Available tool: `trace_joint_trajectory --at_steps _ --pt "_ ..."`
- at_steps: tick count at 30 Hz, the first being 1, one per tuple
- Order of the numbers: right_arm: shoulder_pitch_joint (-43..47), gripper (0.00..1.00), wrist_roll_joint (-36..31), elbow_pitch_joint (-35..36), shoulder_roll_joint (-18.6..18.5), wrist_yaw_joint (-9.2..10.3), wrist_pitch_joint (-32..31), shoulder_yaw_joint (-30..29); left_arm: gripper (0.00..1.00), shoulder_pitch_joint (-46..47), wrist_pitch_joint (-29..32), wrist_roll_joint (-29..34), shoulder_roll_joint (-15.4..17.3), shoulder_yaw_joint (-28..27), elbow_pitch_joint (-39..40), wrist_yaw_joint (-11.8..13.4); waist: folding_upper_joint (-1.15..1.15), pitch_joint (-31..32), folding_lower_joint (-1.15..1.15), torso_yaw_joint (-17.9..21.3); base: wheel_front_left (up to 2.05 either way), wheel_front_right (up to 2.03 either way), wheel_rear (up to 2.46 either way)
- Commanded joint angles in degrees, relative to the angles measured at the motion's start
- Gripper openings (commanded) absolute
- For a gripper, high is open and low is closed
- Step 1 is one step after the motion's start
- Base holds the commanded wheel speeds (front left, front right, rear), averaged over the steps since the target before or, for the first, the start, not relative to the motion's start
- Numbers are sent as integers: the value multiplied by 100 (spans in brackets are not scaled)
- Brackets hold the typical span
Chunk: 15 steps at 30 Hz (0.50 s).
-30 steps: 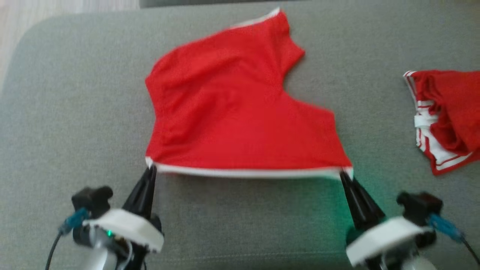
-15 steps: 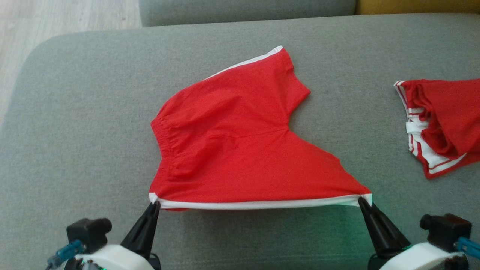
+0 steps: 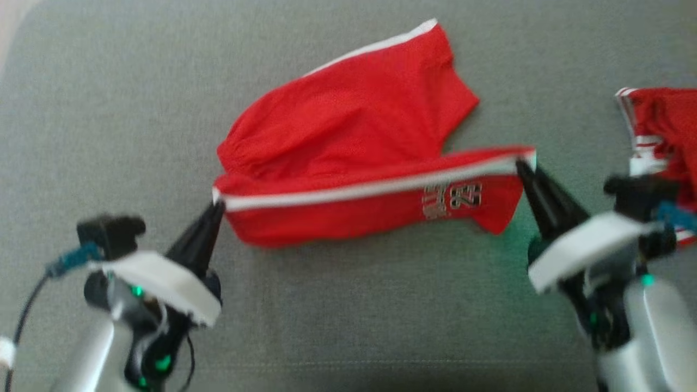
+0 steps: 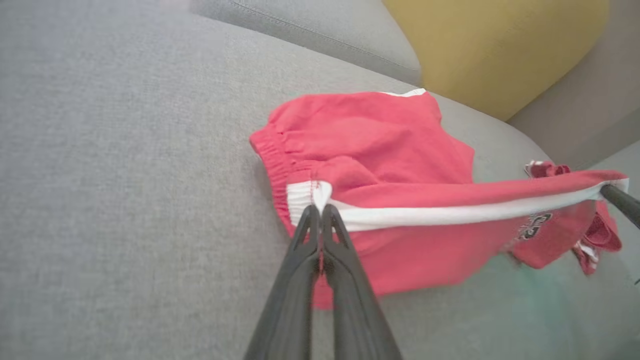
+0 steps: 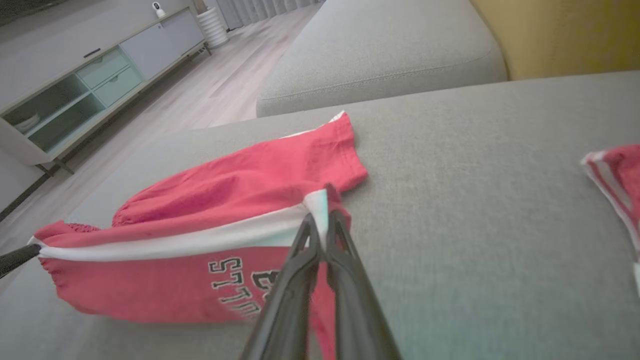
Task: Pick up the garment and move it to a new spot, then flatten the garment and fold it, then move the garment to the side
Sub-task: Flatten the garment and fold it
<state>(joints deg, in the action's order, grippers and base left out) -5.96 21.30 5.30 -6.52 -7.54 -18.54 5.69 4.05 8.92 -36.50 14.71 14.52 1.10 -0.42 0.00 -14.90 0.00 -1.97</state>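
On the grey fabric sofa seat (image 3: 98,109), the left tool (image 3: 214,211) and right tool (image 3: 521,165), each pinching one end of the white-striped edge of the red cotton shorts (image 3: 348,125), had raised that edge and swung it over the far half, apparently starting the fold.

The shorts (image 3: 348,125) are soft matt cloth, the cushion (image 3: 109,109) coarse-woven matt fabric.

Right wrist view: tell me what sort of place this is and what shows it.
Most likely a home living room: a broad grey fabric sofa seat, a mustard-yellow cushion behind it, and a low pale sideboard with shelves and drawers on light wood-plank flooring.
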Motion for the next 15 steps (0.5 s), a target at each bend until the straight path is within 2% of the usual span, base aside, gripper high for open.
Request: trace_joint_trajectory --at_steps 1,7,15 --pt "-482 0 63 33 -141 5 21 94 0 432 -3 -67 159 -300 22 -45 0 -327 0 -166 0 0 0" --pt "-1984 0 249 -1054 -293 5 212 242 0 1517 20 -212 44 -240 -659 -318 0 -763 0 -356 0 0 0" --pt "-3701 0 555 -2802 -362 5 602 564 0 2688 -14 -340 -122 -30 -1575 -563 0 -1120 0 -561 0 0 0"
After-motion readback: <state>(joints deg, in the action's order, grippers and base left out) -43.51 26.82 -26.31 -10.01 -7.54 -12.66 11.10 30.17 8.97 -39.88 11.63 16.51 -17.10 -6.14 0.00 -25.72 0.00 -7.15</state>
